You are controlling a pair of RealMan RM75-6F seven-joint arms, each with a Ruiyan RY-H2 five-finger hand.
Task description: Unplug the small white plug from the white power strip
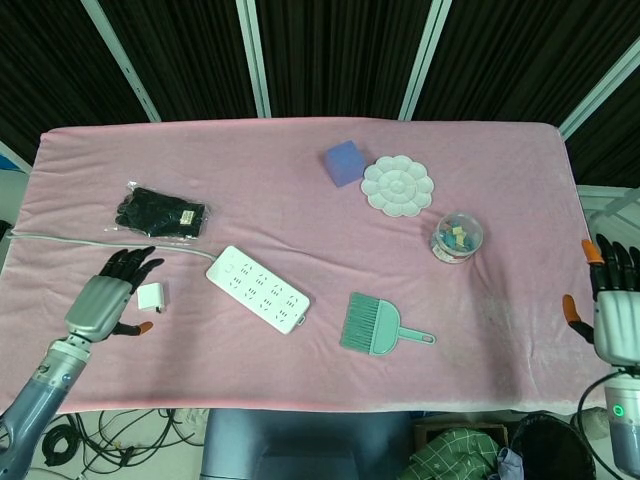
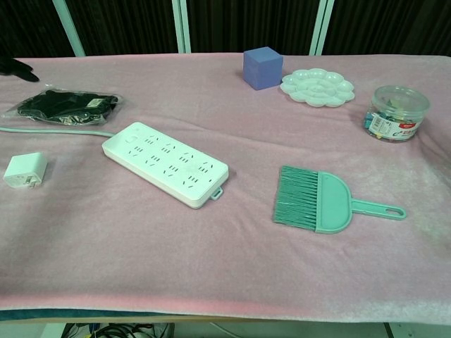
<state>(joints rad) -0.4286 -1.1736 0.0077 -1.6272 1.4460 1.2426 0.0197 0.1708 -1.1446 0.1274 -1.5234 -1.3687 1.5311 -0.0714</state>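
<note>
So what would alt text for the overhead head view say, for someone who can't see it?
A small white plug lies unplugged on a pink table, between the robot's open left hand and a white power strip. The right hand is open at the table's far right edge; a teal brush and a paint palette lie between.

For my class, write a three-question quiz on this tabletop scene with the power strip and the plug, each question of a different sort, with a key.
1. True or false: the small white plug is seated in the white power strip.
2. What lies nearest the left hand? A) the green brush B) the small white plug C) the purple cube
3. Fill in: the clear jar stands just below and to the right of the white ______ in the head view.

Key:
1. False; it lies on the pink cloth, apart from the strip.
2. B
3. palette
</note>
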